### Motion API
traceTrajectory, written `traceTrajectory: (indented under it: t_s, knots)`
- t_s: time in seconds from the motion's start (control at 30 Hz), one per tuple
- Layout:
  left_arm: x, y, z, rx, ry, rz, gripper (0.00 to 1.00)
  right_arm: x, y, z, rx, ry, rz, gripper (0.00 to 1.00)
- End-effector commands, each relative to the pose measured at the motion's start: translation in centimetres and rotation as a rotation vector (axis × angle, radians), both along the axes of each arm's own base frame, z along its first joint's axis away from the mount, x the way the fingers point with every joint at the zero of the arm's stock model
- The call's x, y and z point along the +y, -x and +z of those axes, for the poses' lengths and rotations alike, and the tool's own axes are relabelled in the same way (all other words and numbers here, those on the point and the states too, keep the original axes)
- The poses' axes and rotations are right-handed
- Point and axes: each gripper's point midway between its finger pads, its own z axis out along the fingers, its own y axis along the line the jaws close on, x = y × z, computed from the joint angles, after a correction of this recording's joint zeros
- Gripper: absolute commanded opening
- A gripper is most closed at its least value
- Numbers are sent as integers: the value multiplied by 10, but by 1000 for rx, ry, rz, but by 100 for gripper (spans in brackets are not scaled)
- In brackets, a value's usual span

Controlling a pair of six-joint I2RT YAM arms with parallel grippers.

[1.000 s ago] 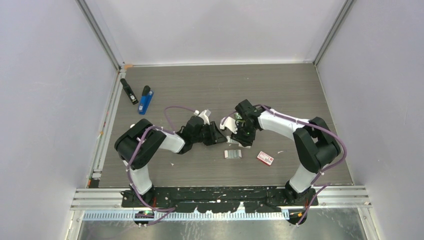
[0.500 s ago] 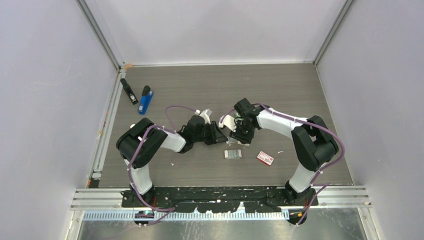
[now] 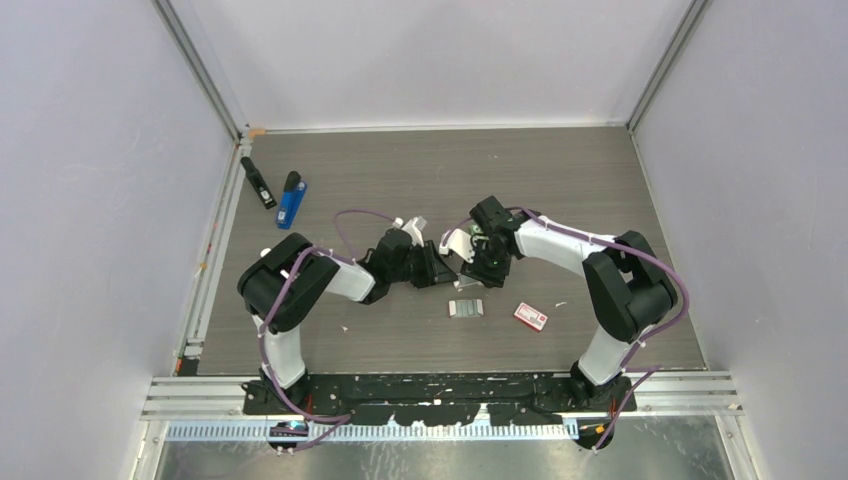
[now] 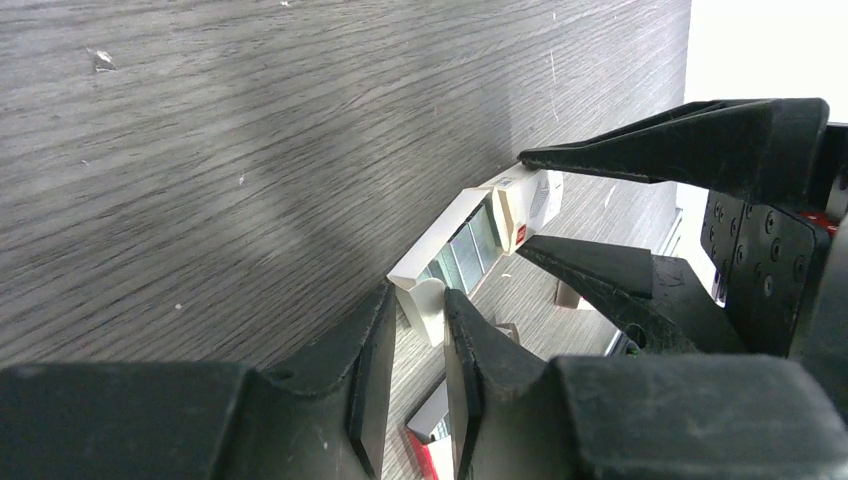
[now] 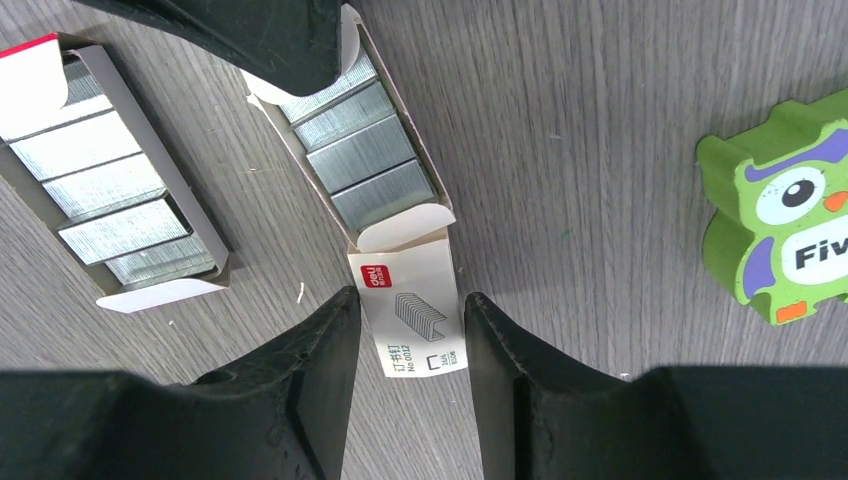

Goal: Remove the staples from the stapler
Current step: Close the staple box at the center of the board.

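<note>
A blue stapler (image 3: 291, 200) and a black stapler (image 3: 258, 183) lie at the far left, away from both arms. Silvery staples (image 5: 365, 150) fill an open white box (image 5: 400, 225) on the table between the grippers. My left gripper (image 4: 418, 295) is closing on the box's end flap (image 4: 432, 312). My right gripper (image 5: 410, 298) stands open around the opposite printed flap (image 5: 412, 325), which lies flat on the table. More staples (image 5: 110, 190) sit in a second open box beside it.
A green owl-shaped item (image 5: 785, 210) lies behind the right gripper. A small red-and-white box (image 3: 531, 317) rests near the right arm. The second open box (image 3: 465, 308) sits just in front of the grippers.
The right gripper's jaws have spread wider around the printed flap. The left gripper's jaws have narrowed onto the other flap. Both arms have barely shifted.
</note>
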Motion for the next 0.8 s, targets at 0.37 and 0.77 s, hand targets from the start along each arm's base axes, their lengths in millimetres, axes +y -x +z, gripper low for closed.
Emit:
traceTrajectory:
  t_s: [0.37, 0.77]
  knots:
    - [6, -2, -20, 16, -109, -29, 22, -1, -4, 19, -28, -81, -6, 54]
    - [1, -4, -20, 21, -110, -44, 20, -2, 3, 14, 2, -86, 9, 52]
